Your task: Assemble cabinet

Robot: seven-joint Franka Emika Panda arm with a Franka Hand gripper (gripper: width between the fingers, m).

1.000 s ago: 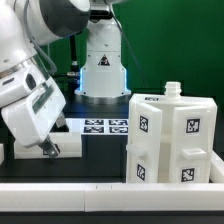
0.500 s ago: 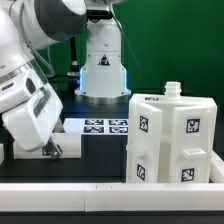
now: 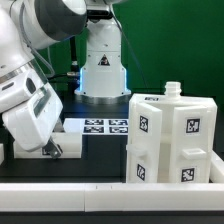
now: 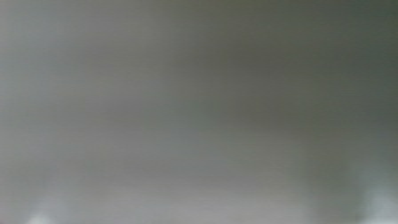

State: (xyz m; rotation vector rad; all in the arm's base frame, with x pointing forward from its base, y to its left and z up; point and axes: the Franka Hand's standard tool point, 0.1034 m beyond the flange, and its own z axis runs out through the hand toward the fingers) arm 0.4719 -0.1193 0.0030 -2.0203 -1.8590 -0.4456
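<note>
Now | cabinet (image 3: 170, 140) on exterior view's right | gripper (image 3: 48, 150) well apart

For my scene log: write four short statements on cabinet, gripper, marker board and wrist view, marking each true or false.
1. The cabinet stands at the exterior view's right. True.
2. The gripper grips the cabinet. False: it hangs low at the exterior view's left, apart from it.
3. The marker board lies flat, left of the cabinet in the exterior view. True.
4. The wrist view shows the cabinet's tags sharply. False: only a grey blur.
</note>
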